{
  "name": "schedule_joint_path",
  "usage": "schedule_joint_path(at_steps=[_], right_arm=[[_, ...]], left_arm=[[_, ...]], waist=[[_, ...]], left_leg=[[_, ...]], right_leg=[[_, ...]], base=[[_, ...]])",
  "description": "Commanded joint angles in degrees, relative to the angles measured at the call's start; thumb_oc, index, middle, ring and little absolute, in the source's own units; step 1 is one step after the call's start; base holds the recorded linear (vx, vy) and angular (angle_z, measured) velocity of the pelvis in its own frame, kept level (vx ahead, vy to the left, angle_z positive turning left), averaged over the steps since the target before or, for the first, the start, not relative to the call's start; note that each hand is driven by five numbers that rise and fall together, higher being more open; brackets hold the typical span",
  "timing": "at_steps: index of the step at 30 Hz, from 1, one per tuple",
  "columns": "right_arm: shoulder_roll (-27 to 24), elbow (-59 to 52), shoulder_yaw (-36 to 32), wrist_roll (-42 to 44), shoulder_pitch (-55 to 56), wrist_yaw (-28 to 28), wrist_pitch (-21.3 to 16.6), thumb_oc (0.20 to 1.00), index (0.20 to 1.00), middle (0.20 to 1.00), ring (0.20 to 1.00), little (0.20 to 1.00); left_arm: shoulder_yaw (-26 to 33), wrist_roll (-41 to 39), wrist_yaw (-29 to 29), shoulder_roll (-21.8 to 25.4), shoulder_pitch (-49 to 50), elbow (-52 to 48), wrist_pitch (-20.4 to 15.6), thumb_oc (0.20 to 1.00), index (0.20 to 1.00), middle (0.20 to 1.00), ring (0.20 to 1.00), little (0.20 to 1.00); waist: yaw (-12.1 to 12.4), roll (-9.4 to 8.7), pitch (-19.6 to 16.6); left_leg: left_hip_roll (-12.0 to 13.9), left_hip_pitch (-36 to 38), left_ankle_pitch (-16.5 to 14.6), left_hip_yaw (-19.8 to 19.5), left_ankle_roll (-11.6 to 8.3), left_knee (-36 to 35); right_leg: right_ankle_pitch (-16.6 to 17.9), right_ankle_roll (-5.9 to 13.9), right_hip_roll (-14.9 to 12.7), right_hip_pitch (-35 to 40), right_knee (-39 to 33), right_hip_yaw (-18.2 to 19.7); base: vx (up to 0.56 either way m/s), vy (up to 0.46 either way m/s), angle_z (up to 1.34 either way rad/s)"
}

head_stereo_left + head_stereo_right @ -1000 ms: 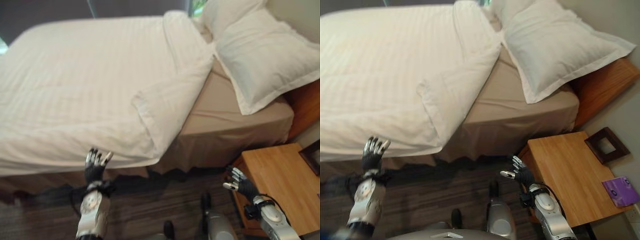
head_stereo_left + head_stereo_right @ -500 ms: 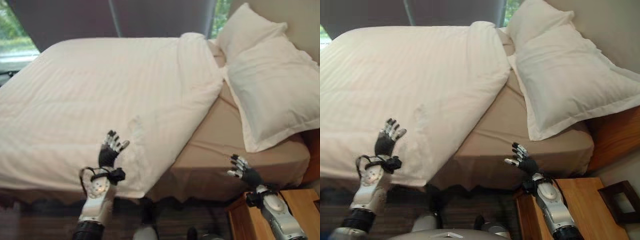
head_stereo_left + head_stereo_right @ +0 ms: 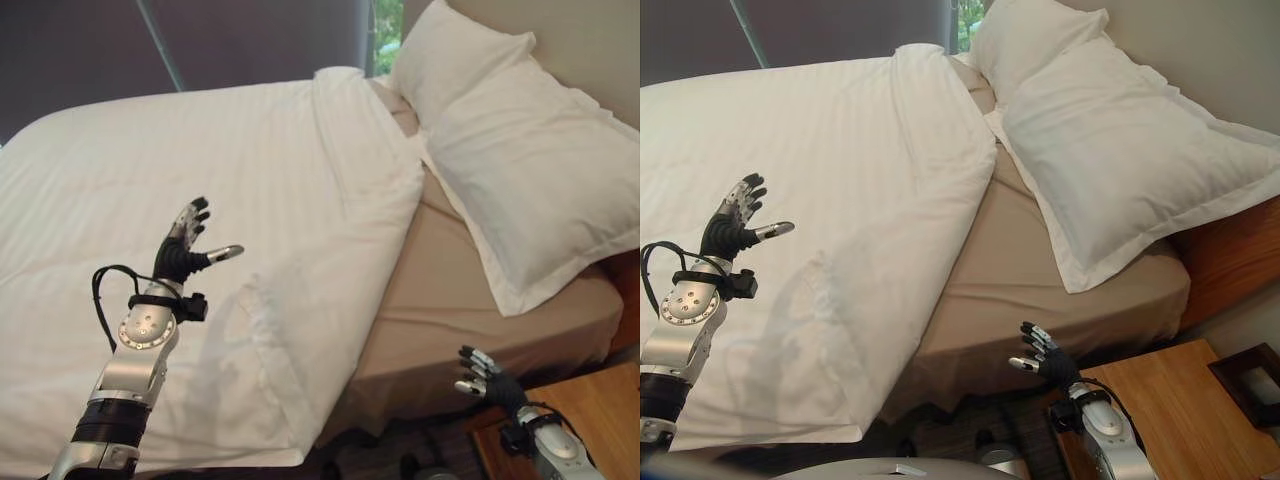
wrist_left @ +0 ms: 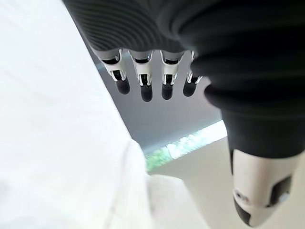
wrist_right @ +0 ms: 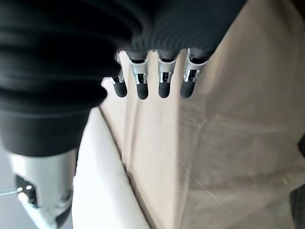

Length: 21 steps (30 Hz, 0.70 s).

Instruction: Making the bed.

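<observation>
On the bed [image 3: 470,300], white duvet [image 3: 200,200]

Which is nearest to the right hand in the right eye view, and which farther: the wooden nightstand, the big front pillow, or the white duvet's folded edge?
From the right hand, low beside the bed:
1. Wooden nightstand, just to its right.
2. White duvet's folded edge, up to its left across the tan sheet.
3. Big front pillow, up at the bed's head, roughly as far as the duvet edge; too close to call.

One bed [image 3: 470,300] with a tan fitted sheet. One white striped duvet [image 3: 200,200], spread from the foot edge toward the head. Two white pillows at the head edge: near pillow [image 3: 540,180], far pillow [image 3: 450,60]. One wooden nightstand [image 3: 1170,400] beside the bed's near head corner.
</observation>
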Motion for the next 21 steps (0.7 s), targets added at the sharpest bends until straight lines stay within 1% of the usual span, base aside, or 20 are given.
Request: schedule_joint_path(at_steps=[1, 3, 5, 7, 10, 11, 12, 13, 14, 17, 18, 21], right_arm=[[0.51, -1.24, -2.00, 0.03, -2.00, -0.31, -0.32, 1.000, 1.000, 1.000, 1.000, 1.000], [0.84, -0.67, -2.16, -0.43, -1.93, 0.25, 0.27, 1.000, 1.000, 1.000, 1.000, 1.000], [1.02, -0.95, -2.16, -0.34, -1.68, 0.78, 0.48, 1.000, 1.000, 1.000, 1.000, 1.000], [1.03, -0.74, -1.65, -0.25, -1.52, 1.03, 0.62, 1.000, 1.000, 1.000, 1.000, 1.000], [0.90, -0.68, 0.28, -0.18, -1.56, 1.74, 0.55, 1.000, 1.000, 1.000, 1.000, 1.000], [0.75, -0.61, 0.66, -0.21, -1.80, 1.77, 0.54, 1.000, 1.000, 1.000, 1.000, 1.000], [0.23, -0.94, 1.82, 0.10, -2.09, 1.86, 0.56, 1.000, 1.000, 1.000, 1.000, 1.000], [0.26, -0.93, 1.75, 0.11, -2.11, 1.86, 0.55, 1.000, 1.000, 1.000, 1.000, 1.000], [-0.20, -0.91, 2.82, 0.49, -2.66, 1.70, 0.43, 1.000, 1.000, 1.000, 1.000, 1.000], [-0.28, -0.52, 3.30, 1.26, -3.17, 1.51, 0.18, 1.000, 1.000, 1.000, 1.000, 1.000], [-0.37, -0.10, 3.84, 1.71, -3.75, 1.46, 0.01, 1.000, 1.000, 1.000, 1.000, 1.000], [-0.76, 0.84, 6.02, 2.40, -5.31, 1.15, -0.23, 1.000, 1.000, 1.000, 1.000, 1.000]], left_arm=[[0.88, 9.12, 0.25, 4.01, -3.41, 0.15, 2.57, 1.000, 1.000, 1.000, 1.000, 1.000], [1.13, 13.23, -0.35, 5.31, -2.55, 0.73, 3.19, 1.000, 1.000, 1.000, 1.000, 1.000], [1.16, 13.91, -0.56, 5.53, -2.42, 1.92, 3.32, 1.000, 1.000, 1.000, 1.000, 1.000], [0.17, 13.32, -1.07, 5.55, -3.61, 5.43, 3.61, 1.000, 1.000, 1.000, 1.000, 1.000], [-2.64, 14.56, 0.50, 5.63, -8.40, 12.63, 4.06, 1.000, 1.000, 1.000, 1.000, 1.000], [-3.69, 14.08, 1.00, 5.08, -10.50, 15.34, 4.07, 1.000, 1.000, 1.000, 1.000, 1.000], [-5.36, 12.80, 1.56, 3.89, -14.14, 21.11, 4.30, 1.000, 1.000, 1.000, 1.000, 1.000], [-5.52, 12.76, 1.57, 3.88, -14.37, 21.32, 4.20, 1.000, 1.000, 1.000, 1.000, 1.000], [-7.75, 13.11, 2.10, 3.03, -18.28, 26.22, 4.83, 1.000, 1.000, 1.000, 1.000, 1.000], [-10.28, 13.23, 1.72, 2.92, -22.36, 29.88, 4.53, 1.000, 1.000, 1.000, 1.000, 1.000], [-11.42, 12.25, 1.28, 2.93, -24.47, 31.57, 4.09, 1.000, 1.000, 1.000, 1.000, 1.000], [-12.44, 7.22, 1.94, 1.72, -29.36, 35.53, 2.82, 1.000, 1.000, 1.000, 1.000, 1.000]], waist=[[0.69, -1.18, -0.74], [0.74, -1.45, -0.71], [0.61, -1.52, -0.59], [0.22, -1.49, -0.58], [-0.45, -1.57, -0.36], [-0.57, -1.63, -0.21], [-1.21, -1.70, 0.17], [-1.14, -1.70, 0.17], [-1.83, -1.76, 0.65], [-2.27, -1.90, 1.25], [-2.67, -2.04, 1.77], [-3.59, -2.11, 2.63]], left_leg=[[0.90, 3.72, -1.78, 2.97, -1.64, 0.84], [0.81, 3.87, -2.07, 3.36, -1.47, 0.84], [0.77, 3.86, -2.15, 3.51, -1.43, 0.84], [0.80, 3.80, -2.17, 3.89, -1.41, 0.84], [0.84, 3.51, -2.22, 4.33, -1.43, 0.84], [0.88, 3.24, -2.18, 4.43, -1.44, 0.84], [0.97, 2.70, -1.99, 4.90, -1.52, 0.84], [0.98, 2.65, -1.98, 4.91, -1.52, 0.84], [1.08, 1.94, -1.82, 5.33, -1.58, 0.84], [1.23, 0.82, -1.48, 5.78, -1.66, 0.84], [1.35, 0.05, -1.19, 6.06, -1.77, 0.84], [1.75, -2.32, -0.48, 6.95, -2.18, 0.84]], right_leg=[[2.54, 4.07, -0.87, -3.74, 0.93, 1.43], [2.55, 4.31, -0.89, -3.74, 0.93, 1.81], [2.61, 4.36, -0.88, -3.84, 0.93, 2.13], [2.68, 4.42, -0.84, -4.07, 0.93, 2.35], [2.76, 4.51, -0.79, -4.66, 0.93, 2.78], [2.81, 4.50, -0.74, -5.01, 0.93, 2.92], [3.10, 4.57, -0.65, -5.75, 0.93, 3.25], [3.11, 4.56, -0.65, -5.81, 0.93, 3.26], [3.41, 4.62, -0.53, -6.82, 0.93, 3.60], [3.80, 4.68, -0.38, -8.11, 0.93, 4.08], [4.14, 4.75, -0.34, -9.03, 0.93, 4.38], [4.96, 4.79, -0.11, -11.80, 0.93, 5.11]], base=[[0.02, 0.042, -0.25], [0.02, 0.031, -0.16], [0.02, 0.018, -0.12], [0.02, 0.020, -0.13], [0.00, 0.009, -0.05], [-0.03, 0.009, -0.04], [-0.02, 0.004, -0.03], [-0.03, 0.005, -0.06], [-0.03, -0.003, -0.09], [-0.04, -0.007, -0.19], [-0.07, -0.010, -0.12], [-0.06, -0.016, -0.09]])
